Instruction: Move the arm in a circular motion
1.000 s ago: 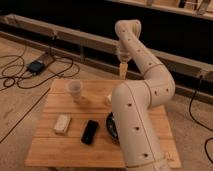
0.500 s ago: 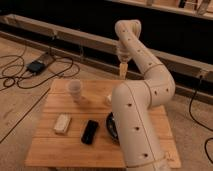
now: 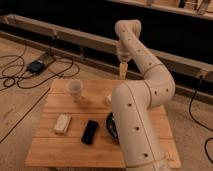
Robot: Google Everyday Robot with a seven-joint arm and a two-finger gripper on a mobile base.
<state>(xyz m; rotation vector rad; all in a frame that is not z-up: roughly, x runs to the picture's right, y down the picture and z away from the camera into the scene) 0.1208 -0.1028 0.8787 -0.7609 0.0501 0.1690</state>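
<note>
The arm (image 3: 140, 100) is large and cream-white, made of thick tubular segments with small dark holes. It rises from the lower right, bends at an elbow on the right, and reaches up to a joint at the top (image 3: 127, 30). From there it points down to the gripper (image 3: 122, 70), a small tan tip hanging above the far edge of the wooden table (image 3: 55, 145). The gripper holds nothing that I can see.
On the table stand a pale cup (image 3: 75, 90), a light rectangular block (image 3: 62, 123), a black phone-like slab (image 3: 90, 131) and a dark round object (image 3: 112, 127) partly hidden by the arm. Cables and a small box (image 3: 37, 66) lie on the floor at left.
</note>
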